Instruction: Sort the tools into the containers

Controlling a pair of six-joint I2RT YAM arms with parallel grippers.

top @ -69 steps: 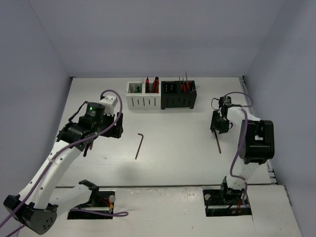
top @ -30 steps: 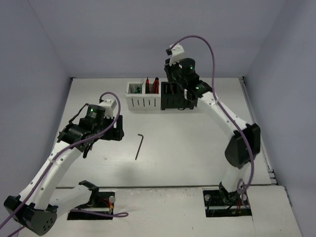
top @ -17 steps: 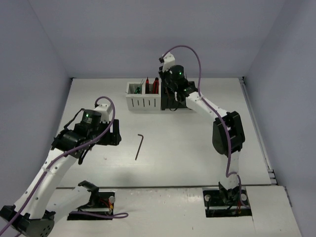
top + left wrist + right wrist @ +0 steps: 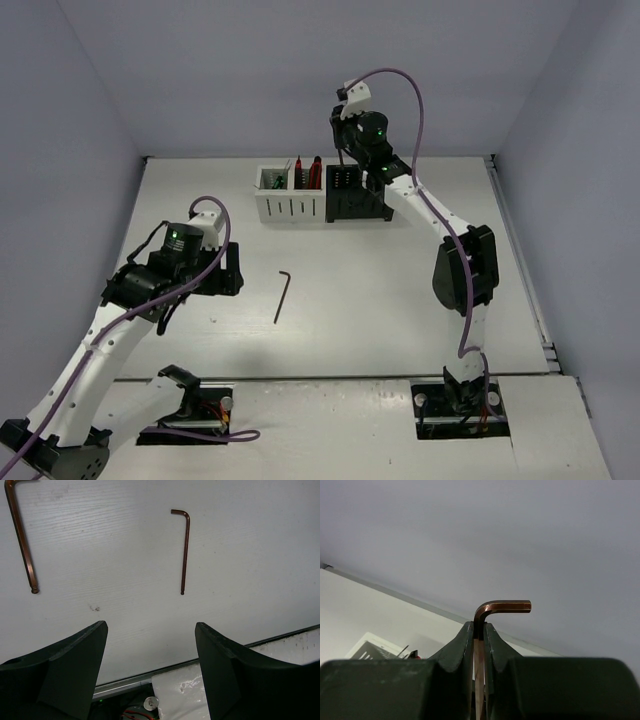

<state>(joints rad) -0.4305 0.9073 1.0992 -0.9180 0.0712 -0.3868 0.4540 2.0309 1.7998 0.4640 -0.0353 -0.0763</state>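
held hex key (image 4: 503,607): copper-coloured and L-shaped. It is pinched in the right gripper, and its short bent end pokes out past the fingertips, pointing sideways.
right gripper (image 4: 478,630): clamped tight on the key's long shaft, high over the black box (image 4: 357,200) at the far side of the table (image 4: 400,290). The back wall (image 4: 470,530) fills its wrist view.
loose hex key (image 4: 283,296): flat on the table, mid-table, well apart from both boxes.
second loose hex key (image 4: 20,536): flat on the table at the left edge of the left wrist view, apart from the other. It cannot be made out from overhead.
white box (image 4: 290,205): touches the black box's left side. A green-handled screwdriver (image 4: 275,183) stands in its left compartment and red-handled tools (image 4: 314,172) in its right.
black box: contents hidden behind the right arm (image 4: 425,215).
left gripper (image 4: 150,665): fingers spread wide, holding nothing. It hovers over the table on the near side of both loose keys.
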